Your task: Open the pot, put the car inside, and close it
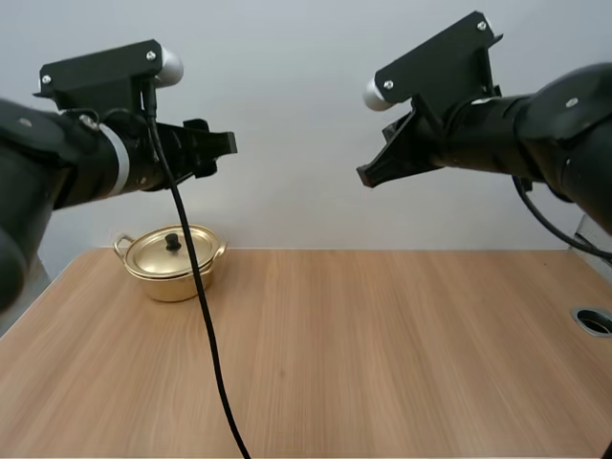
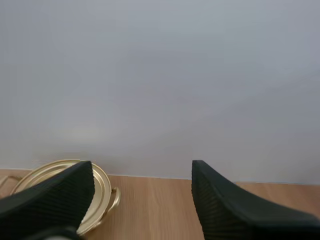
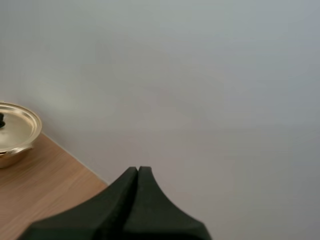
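From the high view, find the pot point(image 1: 167, 285) at the far left of the table point(image 1: 382, 344), closed, with the lid point(image 1: 153, 253) seated and its black knob point(image 1: 173, 242) upright in the middle. Note the left gripper point(image 1: 215, 143) raised well above it and the right gripper point(image 1: 368, 177) raised over the middle of the table, both touching nothing.

From the left wrist view, see the left gripper point(image 2: 142, 200) with fingers point(image 2: 55, 195) wide apart and nothing between them, and the pot point(image 2: 102, 190) just beyond one finger.

From the right wrist view, see the right gripper point(image 3: 138, 172) pressed together into one dark wedge, empty, and the pot point(image 3: 15, 130) well apart from it.

To take off the lid well, probably use the left arm, as the nearer one. Bring it down straight over the knob, centre the knob between the fingers, close only on the knob and not on the rim, then lift vertically so as not to drag the pot. Put the lid aside flat, within reach for closing.
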Action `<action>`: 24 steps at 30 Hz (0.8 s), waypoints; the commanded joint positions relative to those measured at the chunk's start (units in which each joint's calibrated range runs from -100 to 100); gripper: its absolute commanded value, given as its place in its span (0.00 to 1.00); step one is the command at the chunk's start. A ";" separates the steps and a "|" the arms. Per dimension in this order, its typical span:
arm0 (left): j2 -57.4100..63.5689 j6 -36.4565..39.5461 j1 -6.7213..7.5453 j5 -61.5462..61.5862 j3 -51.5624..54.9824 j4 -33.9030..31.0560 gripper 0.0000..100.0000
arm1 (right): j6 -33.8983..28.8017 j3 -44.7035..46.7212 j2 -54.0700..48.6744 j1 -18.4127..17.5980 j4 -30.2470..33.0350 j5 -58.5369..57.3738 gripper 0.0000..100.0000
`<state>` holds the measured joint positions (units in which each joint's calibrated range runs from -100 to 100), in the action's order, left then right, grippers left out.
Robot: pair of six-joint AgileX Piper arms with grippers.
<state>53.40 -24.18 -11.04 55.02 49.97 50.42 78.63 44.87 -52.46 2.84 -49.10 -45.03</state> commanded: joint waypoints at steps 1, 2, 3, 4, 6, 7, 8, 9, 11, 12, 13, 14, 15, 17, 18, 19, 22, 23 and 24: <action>42.01 2.10 2.64 -0.79 4.01 -5.65 0.93 | 3.98 6.45 -1.41 0.02 -10.14 4.93 0.00; 41.86 3.89 3.93 -2.03 4.61 -9.49 0.93 | 3.98 7.77 -2.65 0.02 -10.14 6.92 0.00; 41.86 6.10 5.23 -3.59 5.11 -14.03 0.93 | 3.98 9.45 -3.59 0.02 -10.14 8.80 0.00; 41.86 8.02 6.24 -4.69 5.70 -18.41 0.93 | 3.98 11.17 -4.95 0.02 -10.01 9.77 0.00; 41.86 13.80 8.46 -7.31 7.50 -31.04 0.93 | 3.98 14.72 -7.83 0.02 -10.01 9.95 0.00; 41.86 17.57 9.22 -8.22 8.83 -36.32 0.93 | 3.86 16.52 -9.60 0.02 -10.14 9.76 0.00; 41.86 22.35 10.06 -8.59 10.26 -42.71 0.93 | 3.79 18.20 -11.55 0.02 -10.14 9.43 0.00; 41.86 27.88 10.78 -8.59 11.94 -48.72 0.93 | 3.79 19.53 -13.18 0.02 -10.14 9.44 0.00; 41.86 38.16 11.94 -8.59 15.37 -59.18 0.93 | 3.25 22.52 -17.26 0.02 -10.14 9.28 0.00; 41.86 42.99 12.38 -8.59 17.38 -63.23 0.93 | 2.72 23.58 -19.09 0.31 -9.96 8.66 0.00; 41.86 45.74 12.70 -8.59 19.04 -65.89 0.93 | 1.52 24.76 -20.70 1.01 -9.04 7.38 0.00; 41.86 47.21 13.03 -9.46 21.14 -68.09 0.93 | -0.01 25.86 -22.14 1.84 -8.23 6.17 0.00; 41.86 46.83 13.27 -11.38 23.41 -69.47 0.93 | -1.20 26.76 -23.12 2.54 -8.11 5.93 0.00; 41.98 45.74 13.64 -16.12 28.09 -70.93 0.93 | -4.40 28.40 -24.90 3.36 -8.11 5.93 0.00; 41.98 45.75 13.80 -19.03 30.33 -71.04 0.93 | -5.68 28.74 -25.21 3.42 -8.01 6.09 0.00; 41.98 45.75 13.87 -21.92 32.08 -70.69 0.93 | -6.46 29.09 -25.35 3.48 -8.01 6.09 0.00; 41.98 46.48 14.12 -25.74 37.78 -69.69 0.93 | -8.34 29.40 -25.35 3.48 -7.59 5.95 0.00; 41.98 46.97 14.12 -25.74 39.13 -69.58 0.93 | -8.34 29.40 -25.35 3.56 -7.49 5.95 0.00; 42.10 47.31 14.12 -25.74 40.75 -69.58 0.93 | -8.34 29.40 -25.35 3.56 -6.77 5.69 0.00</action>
<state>95.25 9.50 3.03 29.97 86.31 10.35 70.45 74.17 -77.85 6.40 -56.48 -39.05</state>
